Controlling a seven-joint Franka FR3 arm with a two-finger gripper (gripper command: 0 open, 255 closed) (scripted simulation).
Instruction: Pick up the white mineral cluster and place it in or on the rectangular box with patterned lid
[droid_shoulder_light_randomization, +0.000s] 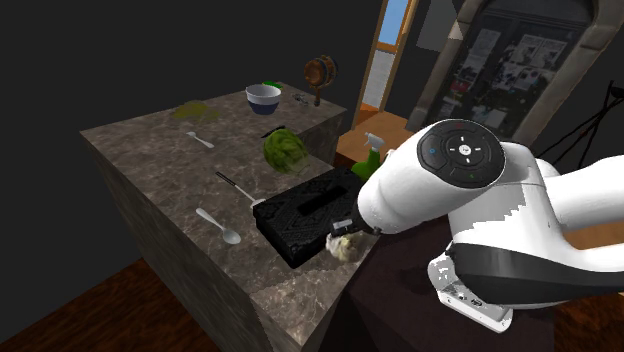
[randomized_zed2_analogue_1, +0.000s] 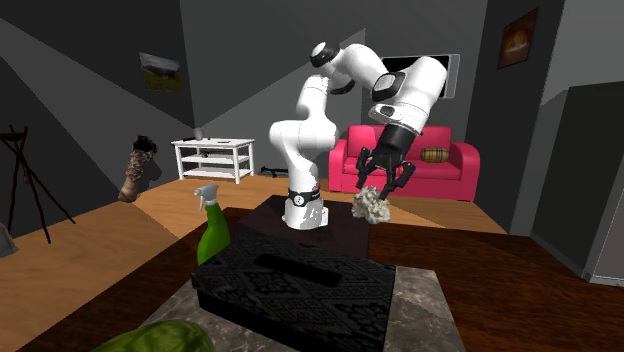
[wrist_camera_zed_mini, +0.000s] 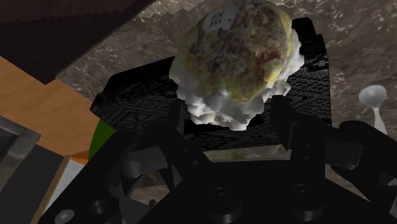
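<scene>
The white mineral cluster (wrist_camera_zed_mini: 235, 57), lumpy with brownish and yellowish mottling, sits clasped between my two black fingers (wrist_camera_zed_mini: 180, 127). My gripper (randomized_zed2_analogue_1: 378, 190) is shut on it and holds it in the air, above and short of the box's near end. The rectangular black box with a patterned lid (droid_shoulder_light_randomization: 300, 215) lies on the stone counter (droid_shoulder_light_randomization: 150, 170), and the cluster (droid_shoulder_light_randomization: 343, 246) hangs by its end nearest the stand. In the second exterior view the cluster (randomized_zed2_analogue_1: 373, 205) hangs well above the box (randomized_zed2_analogue_1: 295, 285). In the wrist view the box (wrist_camera_zed_mini: 312, 70) shows behind the cluster.
A green spray bottle (droid_shoulder_light_randomization: 372, 150) stands beside the box, and a green leafy head (droid_shoulder_light_randomization: 283, 148) lies just beyond it. A spoon (droid_shoulder_light_randomization: 218, 225) and a long utensil (droid_shoulder_light_randomization: 238, 188) lie left of the box. A bowl (droid_shoulder_light_randomization: 263, 97) stands at the counter's far end.
</scene>
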